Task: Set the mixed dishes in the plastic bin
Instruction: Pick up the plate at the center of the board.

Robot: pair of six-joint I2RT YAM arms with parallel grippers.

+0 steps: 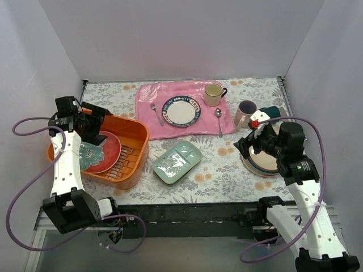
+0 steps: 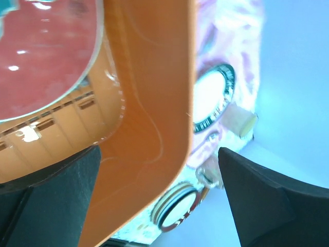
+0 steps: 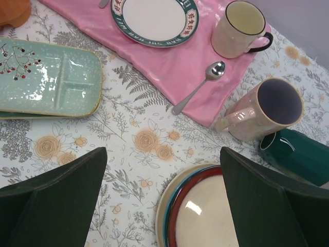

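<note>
The orange plastic bin (image 1: 133,133) stands at the left with the red plate with a teal flower (image 1: 99,153) lying in it. My left gripper (image 1: 91,122) is open over the bin's far left part. In the left wrist view (image 2: 159,200) the bin's wall (image 2: 149,103) runs between the fingers, beside the red plate (image 2: 46,51). The pale green divided tray (image 1: 177,161) lies mid-table. My right gripper (image 1: 255,141) is open and empty above a stack of plates (image 1: 262,165) topped by the maroon-rimmed cream plate (image 3: 205,216). The pink mug (image 1: 245,112) and the dark green mug (image 1: 272,111) lie just beyond.
A pink cloth mat (image 1: 170,127) at the back holds a white plate with a dark blue rim (image 1: 182,110), a cream-yellow mug (image 1: 214,94), a fork (image 1: 156,113) and a spoon (image 1: 219,122). White walls close in the table on three sides.
</note>
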